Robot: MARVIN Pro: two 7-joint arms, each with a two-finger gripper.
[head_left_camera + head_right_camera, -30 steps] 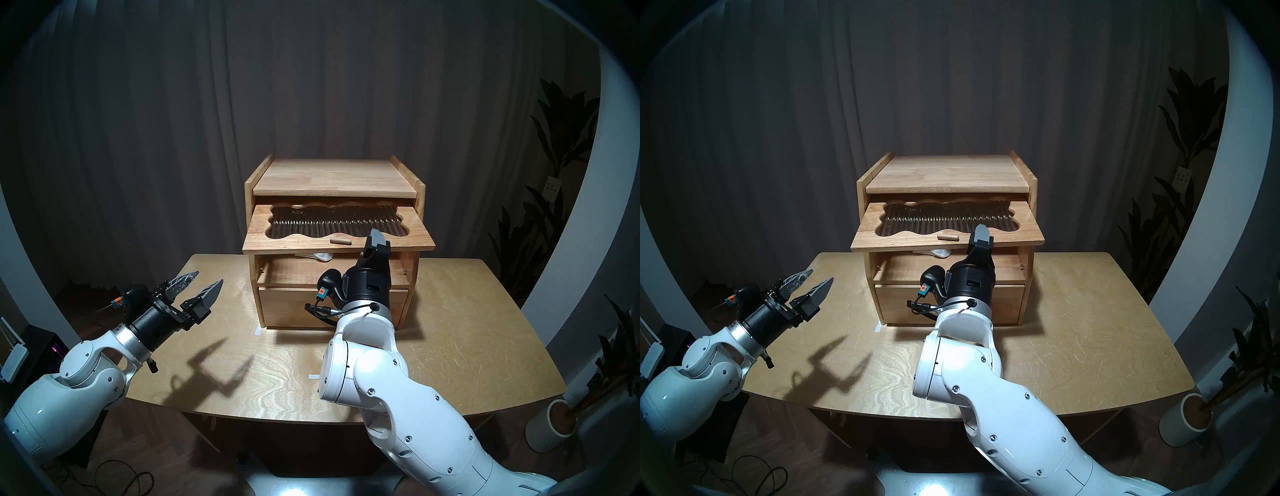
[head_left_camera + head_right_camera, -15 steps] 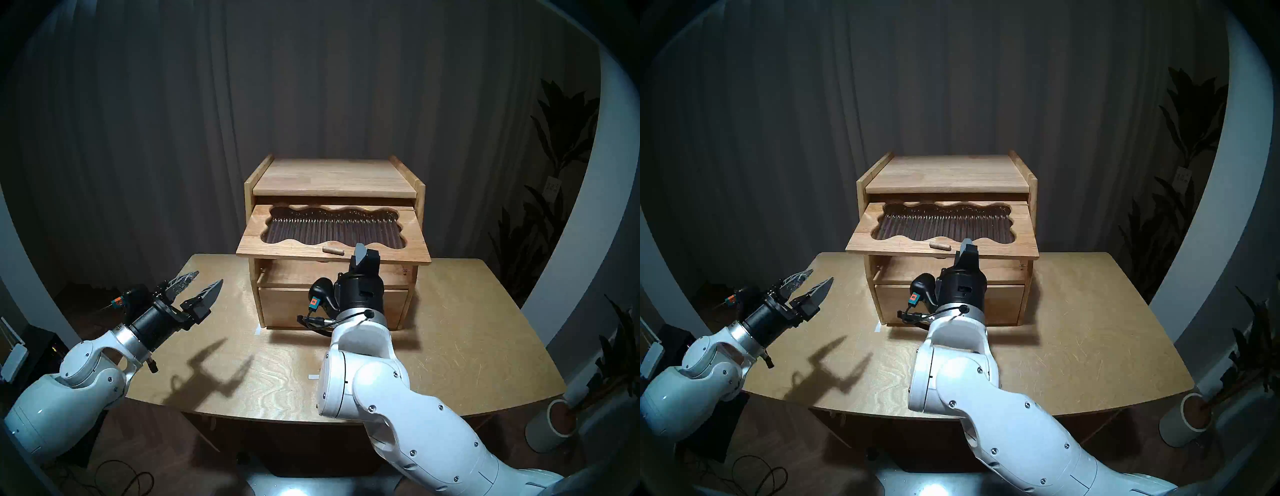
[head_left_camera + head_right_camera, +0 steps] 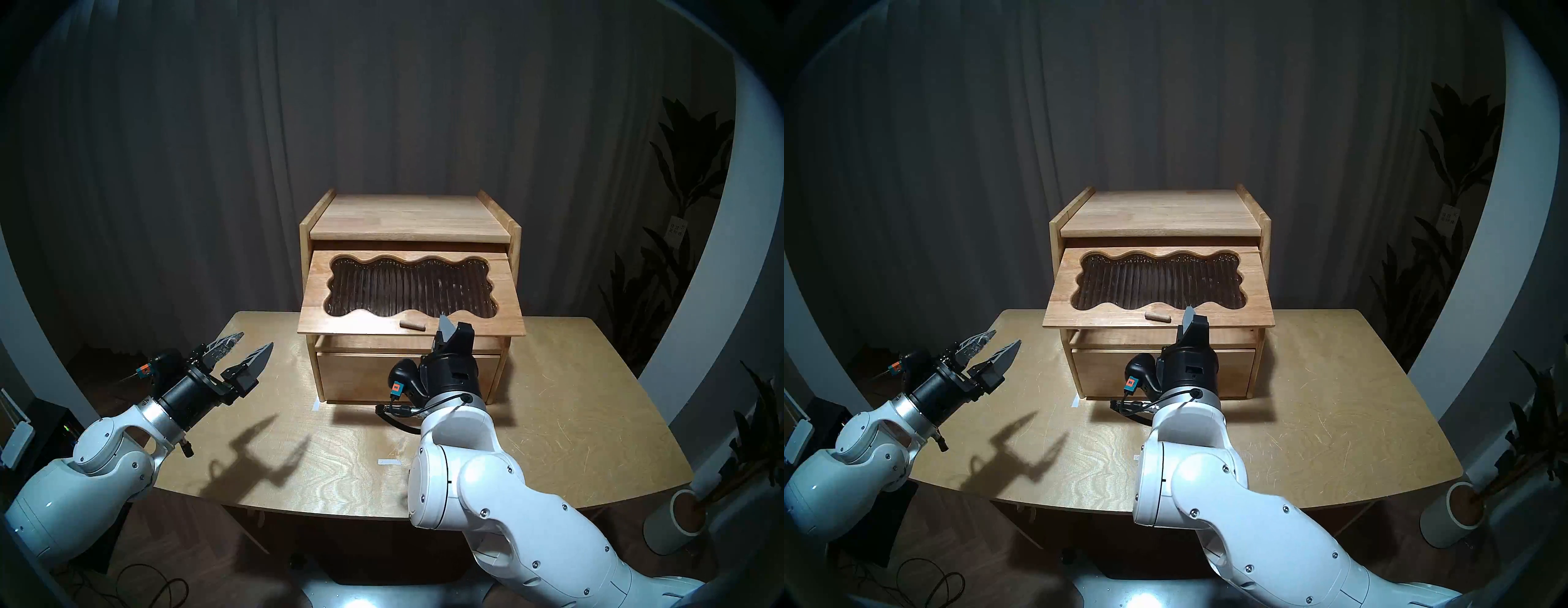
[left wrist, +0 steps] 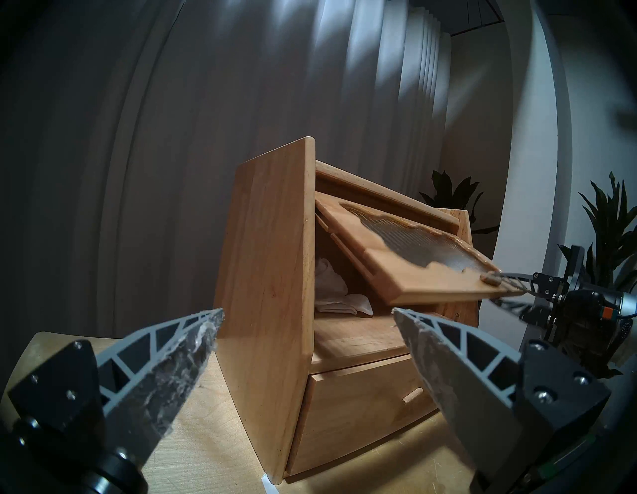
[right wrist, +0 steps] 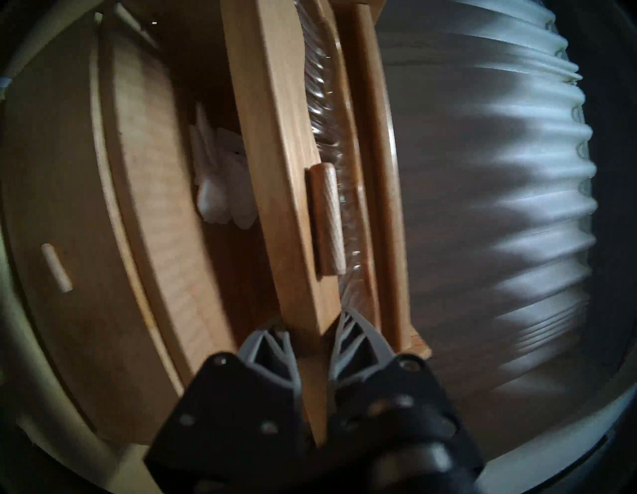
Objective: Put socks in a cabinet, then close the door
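Pinching door point(image 5: 275, 193) edge, right hand point(image 5: 313, 331)

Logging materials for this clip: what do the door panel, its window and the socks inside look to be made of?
The door looks like light, smooth-finished wood, with visible grain. Its wavy-edged window seems to be dark ribbed glass, with glints along the ribs. The socks look like soft white fabric, crumpled and folded inside the cabinet.

The left tool point(image 3: 244, 354) hovers with jaws spread wide, while the right tool point(image 3: 450, 335) is clamped, pointing forward.
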